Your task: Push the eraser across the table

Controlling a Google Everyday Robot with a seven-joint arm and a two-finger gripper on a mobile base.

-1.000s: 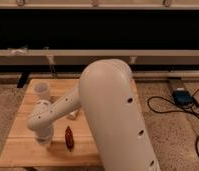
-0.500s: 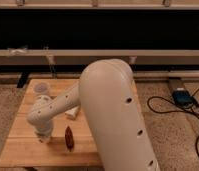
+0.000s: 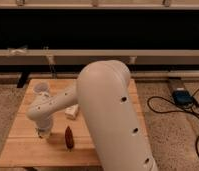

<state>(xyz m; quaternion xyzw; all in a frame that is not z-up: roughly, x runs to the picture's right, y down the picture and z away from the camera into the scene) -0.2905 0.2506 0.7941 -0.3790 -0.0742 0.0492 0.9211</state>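
Observation:
The eraser does not show in the camera view; it may lie behind my arm. My big white arm (image 3: 110,110) reaches from the foreground to the left over the light wooden table (image 3: 23,150). Its gripper (image 3: 43,133) points down at the table's left part and is shut, with nothing seen in it. A dark red pepper-like thing (image 3: 68,137) lies just right of the gripper. A small white block (image 3: 71,112) sits further back, partly behind the arm.
A pale round cup-like object (image 3: 41,88) stands at the table's back left. On the floor to the right lie black cables (image 3: 165,107) and a blue box (image 3: 182,96). A dark wall with a long ledge runs behind the table.
The wrist has shifted only slightly over the left of the table. The pepper-like thing and the white block stay where they were.

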